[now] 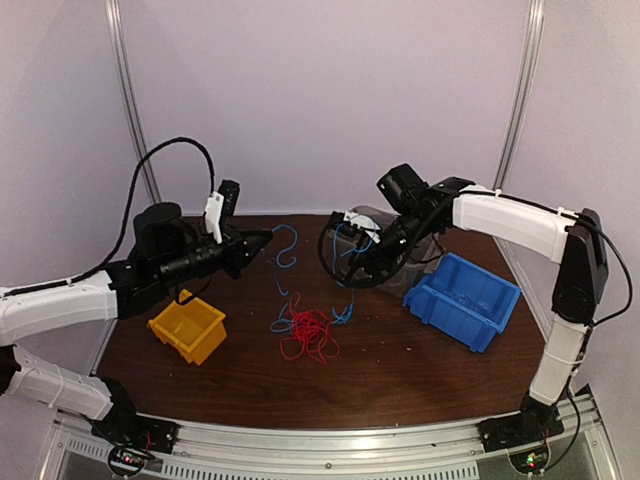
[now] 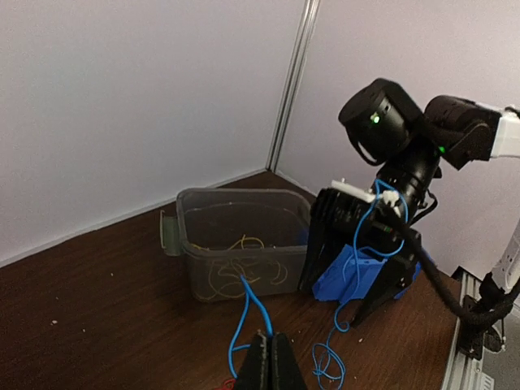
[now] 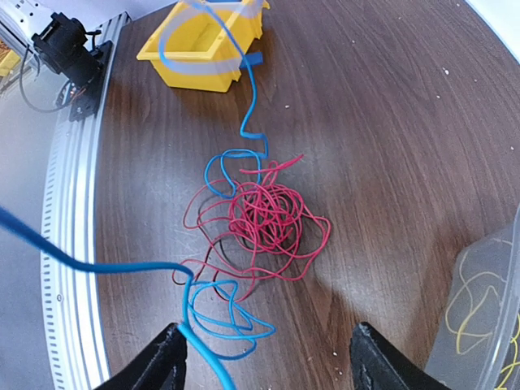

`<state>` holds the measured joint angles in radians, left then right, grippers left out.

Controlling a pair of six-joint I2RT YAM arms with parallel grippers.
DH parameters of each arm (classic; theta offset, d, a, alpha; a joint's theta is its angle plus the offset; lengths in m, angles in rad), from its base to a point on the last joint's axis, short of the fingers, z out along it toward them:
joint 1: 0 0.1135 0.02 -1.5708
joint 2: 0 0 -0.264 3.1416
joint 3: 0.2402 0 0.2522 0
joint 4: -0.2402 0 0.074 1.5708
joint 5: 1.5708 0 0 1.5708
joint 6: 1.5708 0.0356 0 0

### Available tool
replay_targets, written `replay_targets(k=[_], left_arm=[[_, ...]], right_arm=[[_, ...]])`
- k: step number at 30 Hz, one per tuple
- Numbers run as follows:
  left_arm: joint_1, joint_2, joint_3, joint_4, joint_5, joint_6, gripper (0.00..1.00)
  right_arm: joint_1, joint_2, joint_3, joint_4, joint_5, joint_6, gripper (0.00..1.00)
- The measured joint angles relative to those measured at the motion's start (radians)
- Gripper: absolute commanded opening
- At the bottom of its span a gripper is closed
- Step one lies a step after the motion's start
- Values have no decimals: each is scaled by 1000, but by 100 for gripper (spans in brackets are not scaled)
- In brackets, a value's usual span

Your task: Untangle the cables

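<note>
**Left pincer.** My left pincer (image 2: pixel 268 364) is clenching shut on a blue cable (image 3: pixel 252 97), holding it well above the table. **Right pincer.** My right pincer (image 3: pixel 272 367) is standing released, jaws wide apart and pointing down. Blue cable is draping over its body and passing beside one finger (image 3: pixel 166 361), but nothing is lying between the jaws.

**Surface and room.** Both arms are working over a dark brown wooden table (image 1: pixel 400 375), which is enclosed by pale walls with metal corner posts (image 1: pixel 135 120). An aluminium rail (image 1: pixel 330 445) is running along the near edge.

**Pose.** My left arm is reaching nearly level toward the table's middle. My right arm is rising at the right edge, folding at a high elbow and sloping down leftward.

**Surroundings.** The red cables (image 3: pixel 264 219) are lying tangled mid-table, with blue loops running into the heap from both sides. The yellow cables (image 2: pixel 236 272) are lying inside a clear plastic container (image 2: pixel 175 231) at the back. A yellow bin (image 1: pixel 190 330) is sitting to the left of the tangle and a blue bin (image 1: pixel 465 300) to the right, partly hidden behind my right wrist in the left wrist view.
</note>
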<state>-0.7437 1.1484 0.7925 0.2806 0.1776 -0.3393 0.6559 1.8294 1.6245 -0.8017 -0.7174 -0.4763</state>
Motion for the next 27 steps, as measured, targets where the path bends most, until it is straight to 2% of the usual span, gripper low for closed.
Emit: replay_targets(k=[3, 4, 7, 10, 16, 22, 27], left_arm=[[-3, 101, -37, 32, 46, -52, 3], [-5, 136, -43, 33, 60, -66, 8], [-11, 222, -45, 35, 109, -100, 34], [-17, 285, -31, 14, 143, -120, 43], [-27, 274, -2, 39, 172, -115, 47], [-41, 278, -1, 228, 228, -119, 48], [-75, 367, 25, 347, 282, -122, 46]], right_arm=[[-2, -14, -3, -2, 34, -2, 69], [-3, -23, -9, 1, 40, -3, 69], [-4, -42, -27, 5, 45, -3, 69], [-5, -45, -32, 7, 44, -3, 68], [-6, -45, -40, 8, 21, -3, 68], [-6, -45, -40, 8, -25, 2, 68], [-6, -45, -40, 9, -46, 11, 69]])
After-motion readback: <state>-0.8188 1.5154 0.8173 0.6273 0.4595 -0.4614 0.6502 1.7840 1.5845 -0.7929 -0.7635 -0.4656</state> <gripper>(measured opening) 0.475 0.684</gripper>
